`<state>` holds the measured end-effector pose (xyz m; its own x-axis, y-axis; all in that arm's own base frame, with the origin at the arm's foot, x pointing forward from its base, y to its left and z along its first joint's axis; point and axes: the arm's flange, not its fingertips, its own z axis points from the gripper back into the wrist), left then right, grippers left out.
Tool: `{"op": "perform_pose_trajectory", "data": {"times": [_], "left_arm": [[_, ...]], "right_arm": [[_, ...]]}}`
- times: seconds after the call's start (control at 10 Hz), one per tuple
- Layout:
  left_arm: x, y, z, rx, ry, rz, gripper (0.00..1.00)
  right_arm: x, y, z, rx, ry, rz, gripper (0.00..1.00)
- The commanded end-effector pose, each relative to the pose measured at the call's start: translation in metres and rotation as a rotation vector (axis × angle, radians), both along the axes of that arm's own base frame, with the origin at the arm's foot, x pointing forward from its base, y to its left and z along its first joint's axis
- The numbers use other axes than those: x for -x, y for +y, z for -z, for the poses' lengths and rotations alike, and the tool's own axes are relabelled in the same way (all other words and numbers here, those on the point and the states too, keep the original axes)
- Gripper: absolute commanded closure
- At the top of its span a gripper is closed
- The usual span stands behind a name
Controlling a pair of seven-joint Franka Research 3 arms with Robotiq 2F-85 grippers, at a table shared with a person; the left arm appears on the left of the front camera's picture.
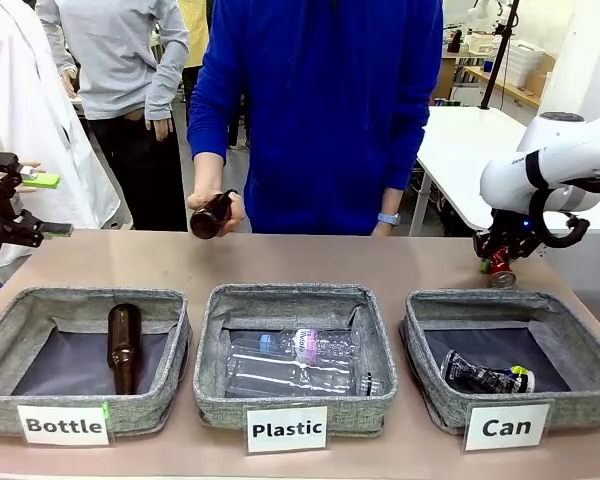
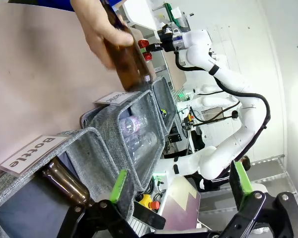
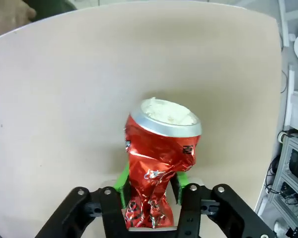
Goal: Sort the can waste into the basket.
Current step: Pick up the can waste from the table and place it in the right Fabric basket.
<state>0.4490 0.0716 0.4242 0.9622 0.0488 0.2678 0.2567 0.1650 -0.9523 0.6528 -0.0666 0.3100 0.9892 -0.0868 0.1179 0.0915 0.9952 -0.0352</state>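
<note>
A crushed red can (image 3: 159, 148) stands upright between the green pads (image 3: 122, 179) of my right gripper (image 3: 150, 187), which is shut on it. The front view places this gripper (image 1: 498, 262) and the red can (image 1: 501, 270) low at the table's far right, behind the "Can" basket (image 1: 427, 335). Whether the can still touches the tabletop I cannot tell. A dark crushed can with green-yellow marks (image 1: 486, 378) lies inside that basket. My left gripper (image 1: 48, 205) hangs open and holds nothing at the far left edge, its fingers wide apart in the left wrist view (image 2: 180, 182).
A person in blue across the table holds a brown bottle (image 1: 211, 214) above the tabletop. The "Bottle" basket (image 1: 10, 335) holds one brown bottle (image 1: 124, 345). In the "Plastic" basket (image 1: 212, 345) lie clear plastic bottles (image 1: 295, 360). Other people stand behind at the left.
</note>
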Motion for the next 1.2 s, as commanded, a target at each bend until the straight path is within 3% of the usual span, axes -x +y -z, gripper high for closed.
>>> {"op": "perform_pose_trajectory", "data": {"times": [0.0,0.4,0.5,0.8,1.1], "left_arm": [[0.001,0.000,-0.003,0.002,0.005,0.001,0.00],[0.000,0.000,0.000,0.000,0.000,0.000,0.00],[0.018,0.040,-0.025,0.018,0.007,0.058,0.00],[0.054,0.175,-0.060,-0.108,-0.083,-0.005,0.00],[0.067,0.223,-0.069,-0.115,-0.120,-0.062,0.00]], "right_arm": [[-0.003,0.004,0.001,0.013,0.005,-0.018,1.00],[-0.002,0.004,-0.005,0.005,-0.004,-0.028,1.00],[-0.002,0.001,-0.007,-0.001,-0.011,-0.030,1.00],[0.001,-0.003,-0.006,-0.018,-0.022,-0.055,1.00],[0.012,-0.010,-0.016,-0.050,-0.060,-0.073,1.00]]}}
